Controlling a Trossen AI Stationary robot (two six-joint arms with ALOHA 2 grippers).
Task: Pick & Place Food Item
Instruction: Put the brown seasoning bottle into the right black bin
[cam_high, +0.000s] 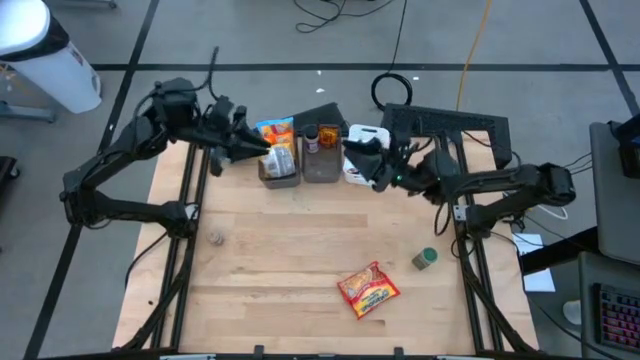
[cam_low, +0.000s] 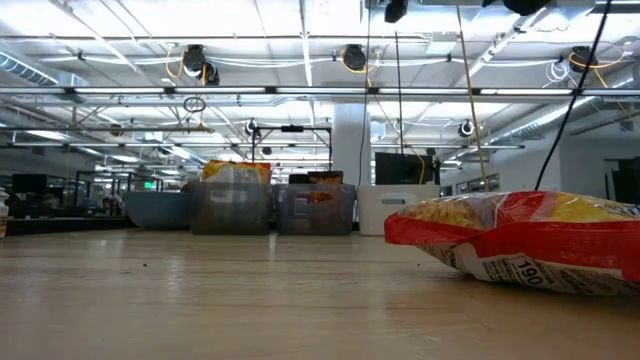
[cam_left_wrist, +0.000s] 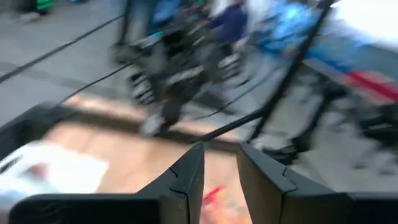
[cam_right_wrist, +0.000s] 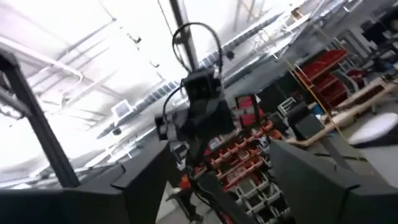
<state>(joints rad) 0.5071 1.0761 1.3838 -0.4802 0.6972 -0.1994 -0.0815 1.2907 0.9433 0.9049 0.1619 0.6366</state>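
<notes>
Food packet (cam_high: 368, 290) is seen lying flat on the wooden table (cam_high: 300, 250) toward six o'clock, well apart from the open, empty right gripper (cam_high: 362, 158) and narrowly parted, empty left gripper (cam_high: 256, 150) over the twelve-o'clock bins (cam_high: 300, 165), bare boards between.

Bright, even overhead ceiling light; both wrist views smear with motion blur, high view sharp.
</notes>
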